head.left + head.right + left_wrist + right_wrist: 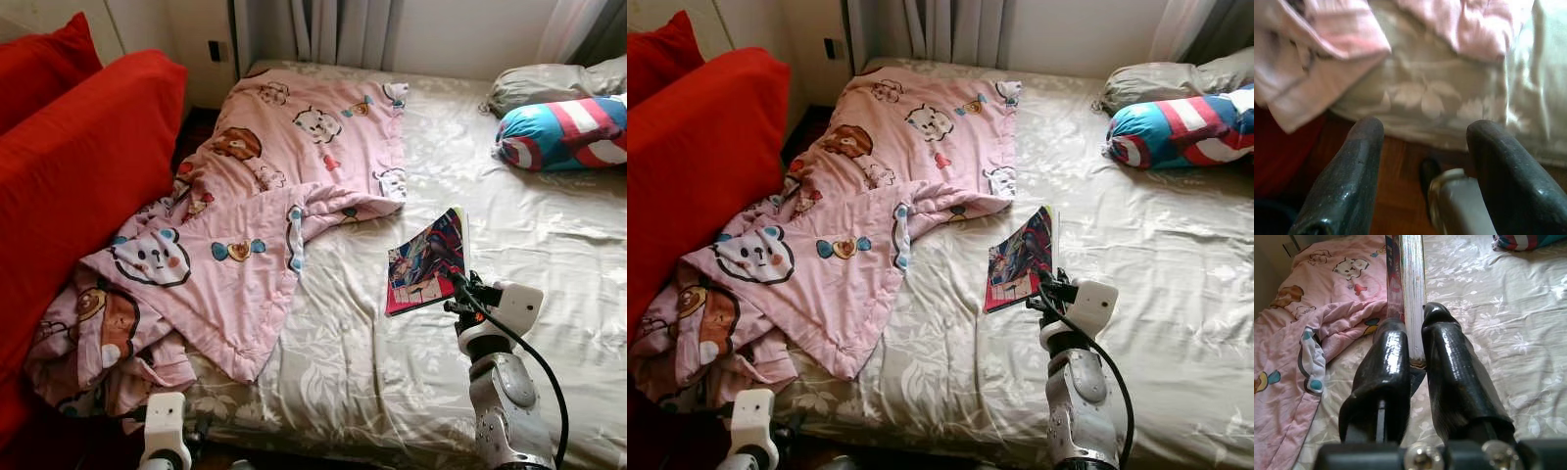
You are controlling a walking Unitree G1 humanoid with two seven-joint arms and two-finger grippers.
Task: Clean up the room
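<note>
Colourful book (426, 261) clamped in right tool (1414, 340) above bed (549, 255).

a thin, colourfully illustrated book (427, 262) stands tilted on edge above the beige floral bed sheet (549, 255), clamped at its lower corner, beside a rumpled pink cartoon-print blanket (245, 196).

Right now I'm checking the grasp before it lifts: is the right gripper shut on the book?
Yes, the right gripper has its two black fingers pressed on either side of the book, pinching its page edge.
</note>
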